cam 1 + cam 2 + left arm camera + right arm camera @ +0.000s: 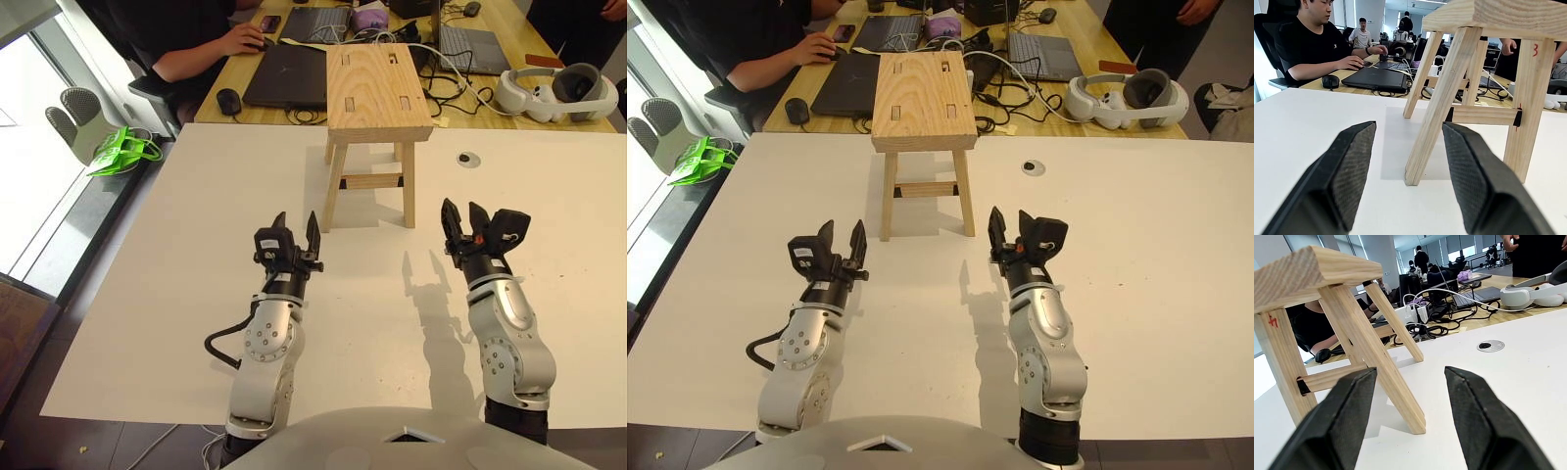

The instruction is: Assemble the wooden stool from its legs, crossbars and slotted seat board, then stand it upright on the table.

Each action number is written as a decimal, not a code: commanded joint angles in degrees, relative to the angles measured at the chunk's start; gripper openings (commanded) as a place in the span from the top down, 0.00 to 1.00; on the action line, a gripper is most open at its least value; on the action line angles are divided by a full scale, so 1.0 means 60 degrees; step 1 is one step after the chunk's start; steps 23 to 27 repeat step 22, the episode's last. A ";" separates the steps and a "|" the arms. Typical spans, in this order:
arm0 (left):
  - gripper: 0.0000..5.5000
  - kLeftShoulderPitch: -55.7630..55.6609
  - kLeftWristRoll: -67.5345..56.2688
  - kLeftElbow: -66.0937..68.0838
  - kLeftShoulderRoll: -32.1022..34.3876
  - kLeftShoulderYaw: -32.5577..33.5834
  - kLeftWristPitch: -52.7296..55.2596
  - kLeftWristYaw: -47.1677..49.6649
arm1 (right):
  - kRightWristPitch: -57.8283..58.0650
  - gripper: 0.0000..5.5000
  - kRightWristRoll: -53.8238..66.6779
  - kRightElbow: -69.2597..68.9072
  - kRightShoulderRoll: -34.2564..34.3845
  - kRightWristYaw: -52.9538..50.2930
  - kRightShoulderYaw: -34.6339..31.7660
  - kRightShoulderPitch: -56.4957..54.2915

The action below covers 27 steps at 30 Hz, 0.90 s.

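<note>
The stool (377, 93) stands upright on the table (549, 294), fully joined, so I judge it needs no holding. My left gripper (295, 231) and right gripper (462, 221) hover spread and empty, clear of its front legs.

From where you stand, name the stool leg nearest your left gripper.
The front left leg, its foot just ahead of the left gripper. The other front leg stands further right; the rear legs are farther back.
</note>
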 commanded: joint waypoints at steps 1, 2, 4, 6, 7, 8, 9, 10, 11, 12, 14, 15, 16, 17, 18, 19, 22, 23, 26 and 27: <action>0.55 0.0087 -0.0052 0.0036 -0.0124 -0.0015 -0.0046 -0.0052 | 0.0057 0.53 0.0075 -0.0033 0.0007 -0.0057 0.0107 0.0080; 0.55 0.0092 -0.0049 0.0038 -0.0124 -0.0016 -0.0051 -0.0061 | 0.0052 0.53 0.0068 -0.0039 0.0002 -0.0062 0.0116 0.0092; 0.55 0.0130 -0.0036 0.0026 -0.0119 -0.0023 -0.0071 -0.0066 | 0.0038 0.53 0.0056 -0.0052 -0.0012 -0.0068 0.0147 0.0119; 0.55 0.0156 -0.0026 0.0019 -0.0117 -0.0032 -0.0088 -0.0066 | 0.0030 0.53 0.0048 -0.0061 -0.0023 -0.0071 0.0166 0.0136; 0.55 0.0160 -0.0022 0.0019 -0.0117 -0.0036 -0.0092 -0.0067 | 0.0027 0.53 0.0043 -0.0066 -0.0026 -0.0074 0.0172 0.0142; 0.55 0.0161 -0.0019 0.0020 -0.0117 -0.0038 -0.0097 -0.0068 | 0.0024 0.53 0.0040 -0.0068 -0.0029 -0.0077 0.0176 0.0145; 0.55 0.0161 -0.0016 0.0021 -0.0116 -0.0039 -0.0101 -0.0069 | 0.0021 0.53 0.0037 -0.0069 -0.0031 -0.0080 0.0181 0.0146; 0.55 0.0160 -0.0012 0.0022 -0.0114 -0.0041 -0.0106 -0.0069 | 0.0018 0.53 0.0034 -0.0070 -0.0033 -0.0083 0.0186 0.0147; 0.55 0.0159 -0.0009 0.0011 -0.0110 -0.0040 -0.0103 -0.0070 | 0.0020 0.53 0.0031 -0.0081 -0.0035 -0.0091 0.0194 0.0145; 0.55 0.0156 -0.0007 -0.0004 -0.0107 -0.0039 -0.0095 -0.0070 | 0.0026 0.53 0.0028 -0.0094 -0.0038 -0.0101 0.0203 0.0140; 0.55 0.0153 0.0002 -0.0027 -0.0103 -0.0041 -0.0084 -0.0067 | 0.0034 0.53 0.0024 -0.0114 -0.0042 -0.0115 0.0218 0.0133; 0.55 0.0154 0.0008 -0.0034 -0.0102 -0.0045 -0.0081 -0.0066 | 0.0034 0.53 0.0022 -0.0120 -0.0046 -0.0117 0.0224 0.0131; 0.55 0.0154 0.0012 -0.0043 -0.0102 -0.0047 -0.0075 -0.0064 | 0.0037 0.53 0.0021 -0.0126 -0.0048 -0.0121 0.0229 0.0127; 0.55 0.0154 0.0015 -0.0054 -0.0101 -0.0048 -0.0069 -0.0063 | 0.0039 0.53 0.0019 -0.0134 -0.0051 -0.0124 0.0236 0.0123; 0.55 0.0154 0.0019 -0.0061 -0.0100 -0.0050 -0.0066 -0.0062 | 0.0038 0.53 0.0017 -0.0140 -0.0053 -0.0126 0.0241 0.0122; 0.55 0.0155 0.0023 -0.0066 -0.0100 -0.0052 -0.0064 -0.0060 | 0.0036 0.53 0.0016 -0.0145 -0.0056 -0.0127 0.0245 0.0122; 0.55 0.0156 0.0037 -0.0082 -0.0101 -0.0061 -0.0062 -0.0052 | 0.0033 0.53 0.0011 -0.0166 -0.0071 -0.0133 0.0259 0.0120; 0.55 0.0156 0.0037 -0.0082 -0.0101 -0.0061 -0.0062 -0.0052 | 0.0033 0.53 0.0011 -0.0166 -0.0071 -0.0133 0.0259 0.0120; 0.55 0.0156 0.0037 -0.0082 -0.0101 -0.0061 -0.0062 -0.0052 | 0.0033 0.53 0.0011 -0.0166 -0.0071 -0.0133 0.0259 0.0120; 0.55 0.0156 0.0037 -0.0082 -0.0101 -0.0061 -0.0062 -0.0052 | 0.0033 0.53 0.0011 -0.0166 -0.0071 -0.0133 0.0259 0.0120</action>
